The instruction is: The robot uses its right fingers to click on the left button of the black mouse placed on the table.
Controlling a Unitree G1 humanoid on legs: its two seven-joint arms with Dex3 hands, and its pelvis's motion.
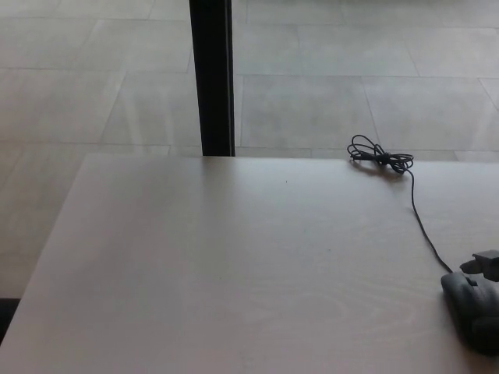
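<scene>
Half-cropped black mouse [473, 310] at table [234, 273] edge, right hand [487, 265] barely visible

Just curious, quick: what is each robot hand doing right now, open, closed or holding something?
Left robot hand: not in view.
Right robot hand: only a dark tip shows at the picture's edge by the black mouse; cannot be told.

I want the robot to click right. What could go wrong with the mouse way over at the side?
The black computer mouse lies at the picture's right edge, partly cut off, so aiming at its left button may be hard to check. Only a tip of the robot's black right hand shows just behind the mouse; it might nudge the mouse instead of clicking. The thin black cable beside it could snag the hand.
</scene>
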